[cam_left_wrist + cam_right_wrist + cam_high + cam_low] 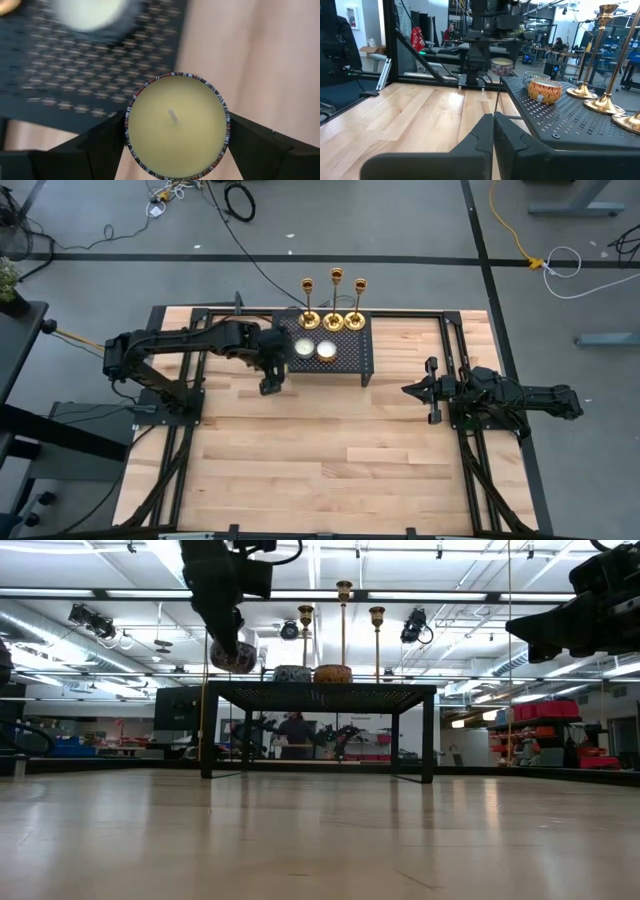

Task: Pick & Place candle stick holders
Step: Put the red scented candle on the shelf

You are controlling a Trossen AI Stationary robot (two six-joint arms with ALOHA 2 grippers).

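Observation:
Three gold candle stick holders [333,318] stand on their round bases along the far edge of a black mesh rack [345,362]; they also show in the low view [343,630] and the right wrist view [602,65]. My left gripper [270,380] hangs at the rack's left end, shut on a round candle tin [176,125] of yellow wax, which the low view [235,657] shows above rack height. My right gripper [408,389] waits shut at the table's right, pointing level toward the rack. My left gripper pinches the candle tin by its round side wall [128,127], one finger [100,145] on each opposite side. The fingers come from above, pointing steeply down. The tin is lifted clear, its open top with the wick facing up, over the rack's left edge.
Two more candle tins [303,348] [326,350] sit on the rack in front of the holders. Bare wooden table [320,450] stretches across the near half. Black frame rails [455,380] run along both sides.

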